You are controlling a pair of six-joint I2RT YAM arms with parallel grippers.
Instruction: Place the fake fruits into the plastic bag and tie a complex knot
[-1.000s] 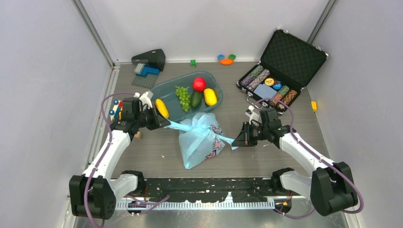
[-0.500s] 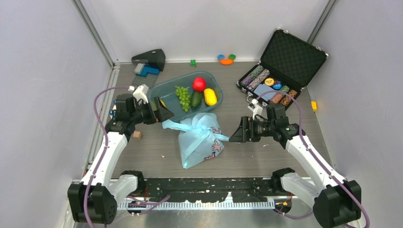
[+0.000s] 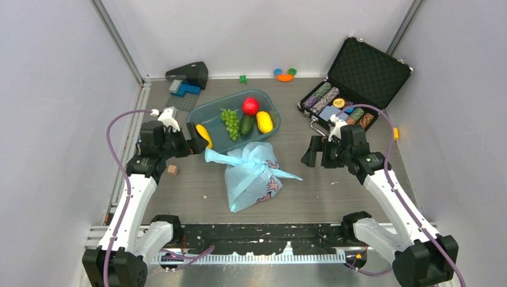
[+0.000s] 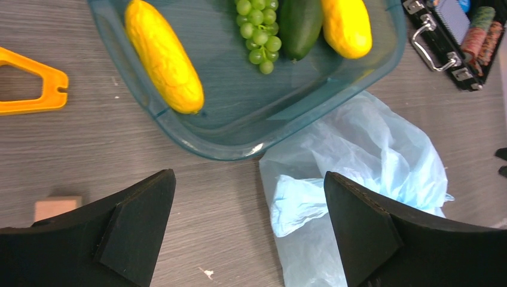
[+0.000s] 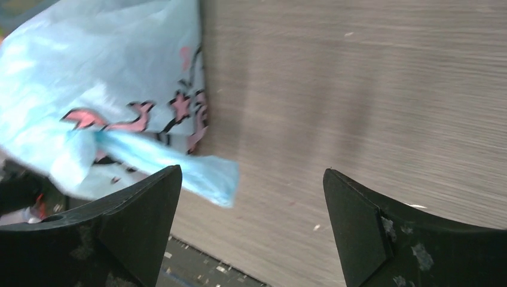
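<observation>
The light-blue plastic bag (image 3: 254, 179) lies tied on the table between the arms, and whatever it holds is hidden. Its knot (image 3: 258, 156) has one tail toward each arm. Fake fruits lie in the clear tub (image 3: 269, 103): a yellow one (image 3: 203, 135), green grapes (image 3: 229, 122), a red apple (image 3: 250, 106), a dark green one (image 3: 247, 125) and another yellow one (image 3: 264, 121). My left gripper (image 3: 194, 139) (image 4: 249, 175) is open beside the left tail (image 4: 299, 206), holding nothing. My right gripper (image 3: 311, 153) (image 5: 252, 172) is open, clear of the right tail (image 5: 206, 174).
An open black case of poker chips (image 3: 353, 89) stands at the back right. Small coloured blocks (image 3: 285, 75) and a black object (image 3: 188, 75) sit along the back wall. A wooden cube (image 3: 172, 170) lies by the left arm. An orange plastic piece (image 4: 30, 89) lies left of the tub.
Both grippers opened and let go of the knot's tails, then drew back outward from the bag. The stretched tails went slack and dropped.
</observation>
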